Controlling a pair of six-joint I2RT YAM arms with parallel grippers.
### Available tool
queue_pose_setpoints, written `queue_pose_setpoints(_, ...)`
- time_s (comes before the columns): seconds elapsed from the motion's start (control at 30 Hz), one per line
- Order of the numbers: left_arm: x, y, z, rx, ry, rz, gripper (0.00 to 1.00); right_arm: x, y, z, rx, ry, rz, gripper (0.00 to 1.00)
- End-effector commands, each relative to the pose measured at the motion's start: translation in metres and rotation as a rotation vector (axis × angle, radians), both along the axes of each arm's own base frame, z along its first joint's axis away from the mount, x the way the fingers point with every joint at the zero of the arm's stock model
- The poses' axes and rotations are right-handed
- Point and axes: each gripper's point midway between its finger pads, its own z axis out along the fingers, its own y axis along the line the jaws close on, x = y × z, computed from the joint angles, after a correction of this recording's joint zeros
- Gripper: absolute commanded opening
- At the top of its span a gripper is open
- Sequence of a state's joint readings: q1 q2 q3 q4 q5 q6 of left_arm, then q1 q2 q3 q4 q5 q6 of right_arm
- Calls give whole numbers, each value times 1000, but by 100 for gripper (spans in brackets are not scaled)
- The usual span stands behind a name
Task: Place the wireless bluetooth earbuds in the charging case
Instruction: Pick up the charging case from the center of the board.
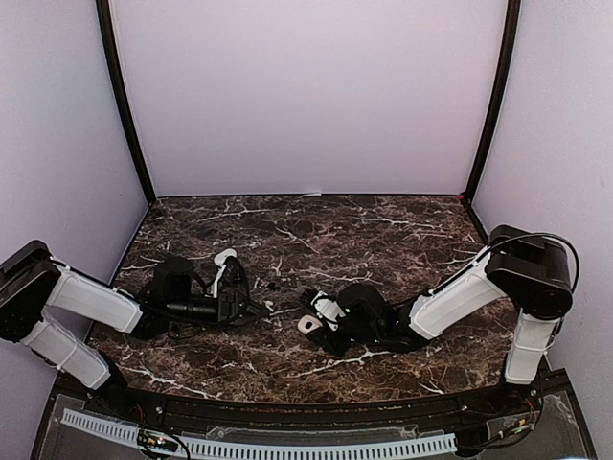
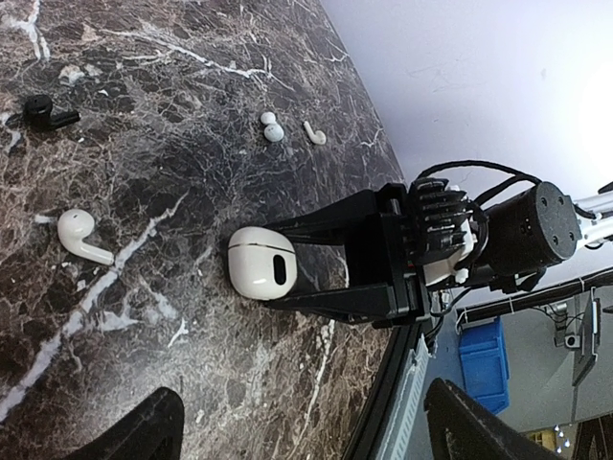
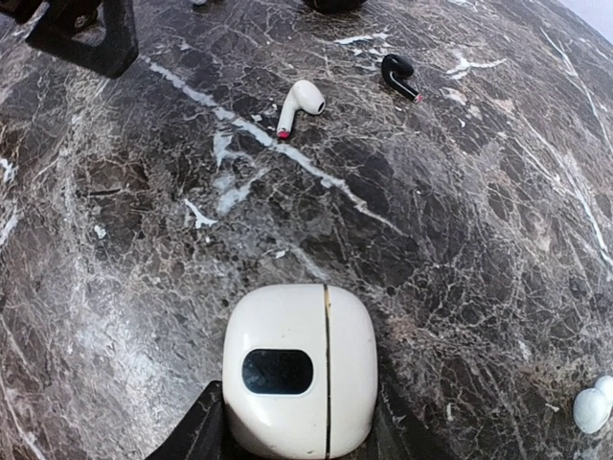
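Two fingers (image 3: 196, 426) of the right gripper (image 3: 297, 431) pinch the rounded white plastic case (image 3: 297, 369), the left gripper (image 2: 302, 422) is spread wide, and open brown marble table (image 3: 144, 287) lies around one small white plastic earbud (image 3: 299, 101).

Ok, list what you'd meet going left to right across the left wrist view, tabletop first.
black earbud → white stemmed earbud → white charging case → small white earbud → blue bin, off the table.

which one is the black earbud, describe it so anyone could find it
On the dark marble table, start at the white case between the right gripper's fingers. Beyond it lie two stemmed earbuds, close together but not touching. The black earbud is the only dark one; its neighbour is the white earbud.
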State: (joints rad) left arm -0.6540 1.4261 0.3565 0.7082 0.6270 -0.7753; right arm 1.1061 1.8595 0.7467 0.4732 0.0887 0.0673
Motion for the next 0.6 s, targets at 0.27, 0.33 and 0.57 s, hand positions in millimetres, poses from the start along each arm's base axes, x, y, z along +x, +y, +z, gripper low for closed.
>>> queue_pose_setpoints(0.27,-13,-21,10,-47,12,-131,90,-18,10,45,125,-130,69,37)
queue_pose_setpoints(0.33,-16,-28,14,-56,6,-146,90,-22,9,54,141,-154,72,37)
queue_pose_setpoints(0.57,-22,-51,29,-126,-4,-174,87,-35,13,87,193,-258,96,36)
